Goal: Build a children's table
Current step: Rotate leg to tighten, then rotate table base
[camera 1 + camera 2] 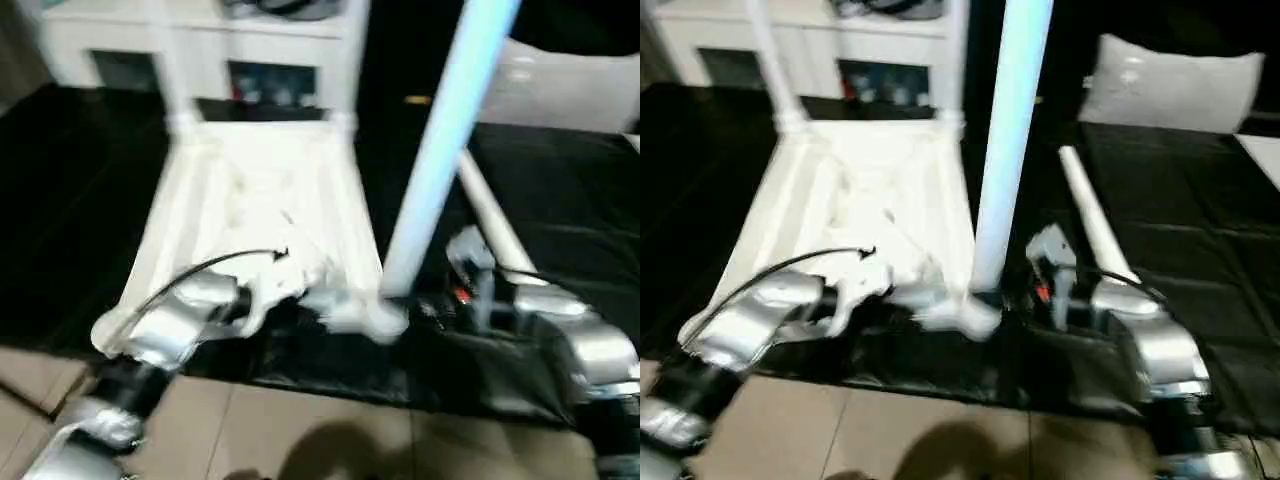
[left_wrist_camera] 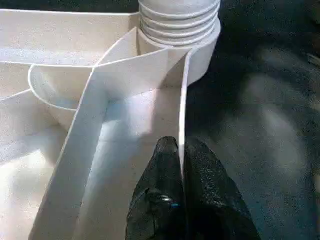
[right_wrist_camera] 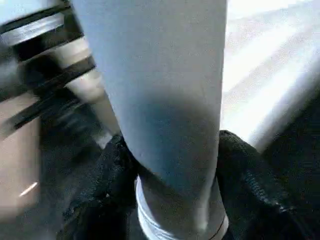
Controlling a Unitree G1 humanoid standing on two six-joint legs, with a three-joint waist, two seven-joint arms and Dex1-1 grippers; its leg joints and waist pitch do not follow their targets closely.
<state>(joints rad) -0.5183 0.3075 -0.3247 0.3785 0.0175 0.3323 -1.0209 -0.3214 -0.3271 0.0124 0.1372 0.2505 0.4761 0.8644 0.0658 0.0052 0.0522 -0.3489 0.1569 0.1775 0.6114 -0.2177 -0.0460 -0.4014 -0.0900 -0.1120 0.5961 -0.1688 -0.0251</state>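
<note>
The children's table top (image 1: 250, 190) lies upside down on a black mat, ribs up. Two white legs (image 1: 168, 60) (image 1: 350, 60) stand in its far corner sockets. A third leg (image 1: 440, 150) stands upright in the near right socket (image 1: 385, 320). My right gripper (image 3: 170, 190) is shut on this leg just above its threaded foot, one black finger on each side. My left gripper (image 2: 186, 160) is shut on the thin rim wall (image 2: 183, 115) of the table top, close to that same socket. A fourth leg (image 1: 490, 215) lies loose on the mat to the right.
A white cabinet (image 1: 200, 40) with glass doors stands behind the table top. A white cushion (image 1: 1175, 85) lies at the back right on the mat. Beige floor tiles (image 1: 300, 430) run along the mat's near edge.
</note>
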